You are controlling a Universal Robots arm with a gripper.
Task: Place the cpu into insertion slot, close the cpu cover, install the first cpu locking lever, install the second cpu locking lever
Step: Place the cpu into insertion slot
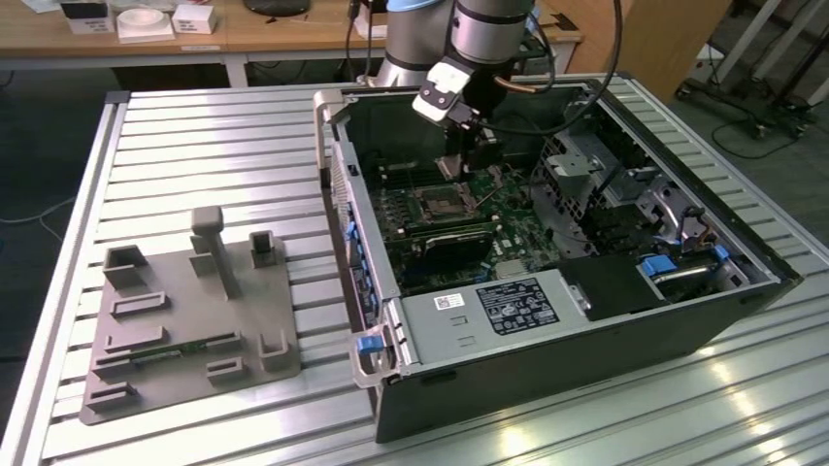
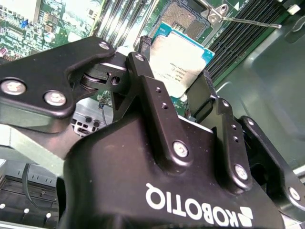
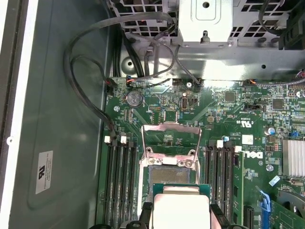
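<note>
Plainly, the work stands at its first step. The gripper (image 2: 174,81) has its jaws pinching the cpu (image 2: 180,55) by two opposite edges, with a finger (image 2: 144,76) on each side. It holds the chip in the air just short of the insertion slot (image 3: 169,172), not yet in it. In the first wrist view the bare socket lies beyond the chip on the green motherboard (image 3: 228,114). The cpu cover (image 3: 171,127) stands swung open, away from the socket (its window frames plain board, not the chip). In the second wrist view a thin locking lever (image 2: 248,21) stretches beside the socket and looks unlatched. By my reading nothing is seated: the placing, the cover and both levers are all left to do.
</note>
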